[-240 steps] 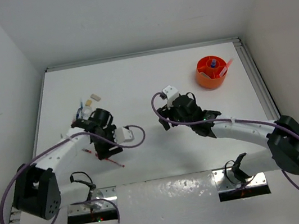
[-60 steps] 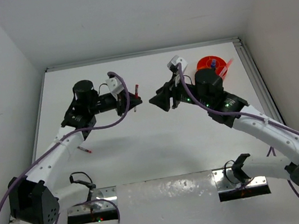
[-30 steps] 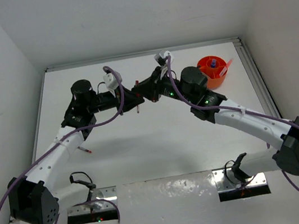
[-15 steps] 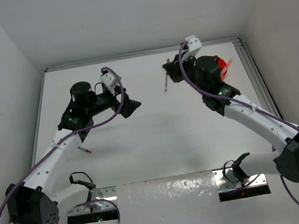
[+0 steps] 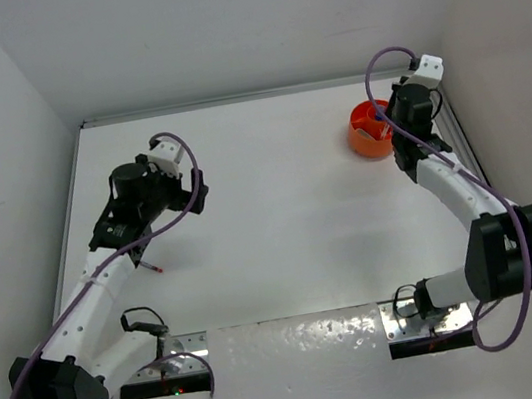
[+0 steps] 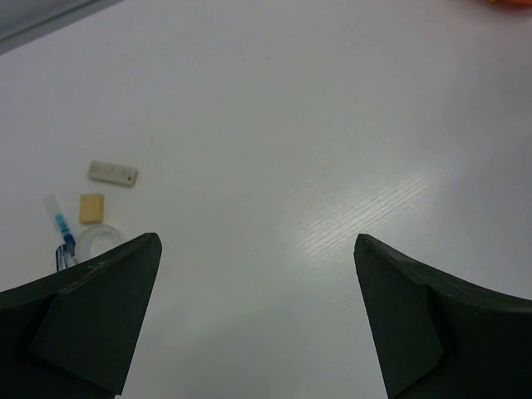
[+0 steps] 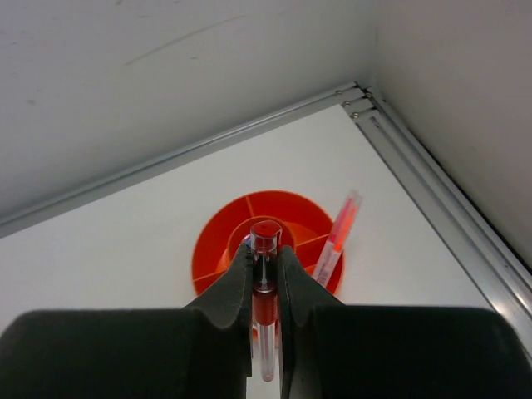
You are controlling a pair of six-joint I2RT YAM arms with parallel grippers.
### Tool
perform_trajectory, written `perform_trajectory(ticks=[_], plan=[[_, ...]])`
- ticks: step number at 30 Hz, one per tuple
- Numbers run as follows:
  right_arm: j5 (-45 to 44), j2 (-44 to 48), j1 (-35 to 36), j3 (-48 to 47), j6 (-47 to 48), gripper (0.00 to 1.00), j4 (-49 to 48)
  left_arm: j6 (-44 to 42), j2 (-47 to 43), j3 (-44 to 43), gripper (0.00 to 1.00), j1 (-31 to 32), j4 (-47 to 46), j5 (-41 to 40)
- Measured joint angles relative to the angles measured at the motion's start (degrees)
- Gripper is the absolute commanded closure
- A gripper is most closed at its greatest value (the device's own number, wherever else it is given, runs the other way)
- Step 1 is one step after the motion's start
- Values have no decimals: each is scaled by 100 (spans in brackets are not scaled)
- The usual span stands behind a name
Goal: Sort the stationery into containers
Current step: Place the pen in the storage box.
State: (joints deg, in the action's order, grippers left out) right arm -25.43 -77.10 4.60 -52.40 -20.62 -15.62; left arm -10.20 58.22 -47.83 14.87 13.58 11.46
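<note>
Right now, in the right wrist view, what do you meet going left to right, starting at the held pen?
Red pen in the right gripper → pink pen in the orange tub → metal rail.

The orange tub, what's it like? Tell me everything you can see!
The orange tub is round and looks like shiny plastic. Thin walls inside split it into wedge-shaped sections. It stands upright on the white table, near the far right corner. A pink pen leans in it and pokes out over the right rim. The right gripper holds a red pen over it, hiding part of the inside.
</note>
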Motion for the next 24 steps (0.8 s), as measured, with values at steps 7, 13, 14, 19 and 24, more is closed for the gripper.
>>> perform_trajectory(ticks=[7, 13, 14, 19, 24], plan=[[-415, -852, -236, -74, 179, 100, -588, 9, 57, 39, 0, -538, 114, -192], [-538, -1373, -358, -160, 249, 100, -966, -15, 330, 39, 0, -654, 98, -184], [-546, -1429, -374, -170, 247, 100, -1045, -15, 363, 39, 0, -664, 92, -175], [-542, -1753, -413, -195, 208, 100, -1497, -26, 479, 39, 0, -732, 42, -116], [-540, -2116, -415, -195, 20, 100, -1652, -26, 527, 39, 0, -789, 0, -76]])
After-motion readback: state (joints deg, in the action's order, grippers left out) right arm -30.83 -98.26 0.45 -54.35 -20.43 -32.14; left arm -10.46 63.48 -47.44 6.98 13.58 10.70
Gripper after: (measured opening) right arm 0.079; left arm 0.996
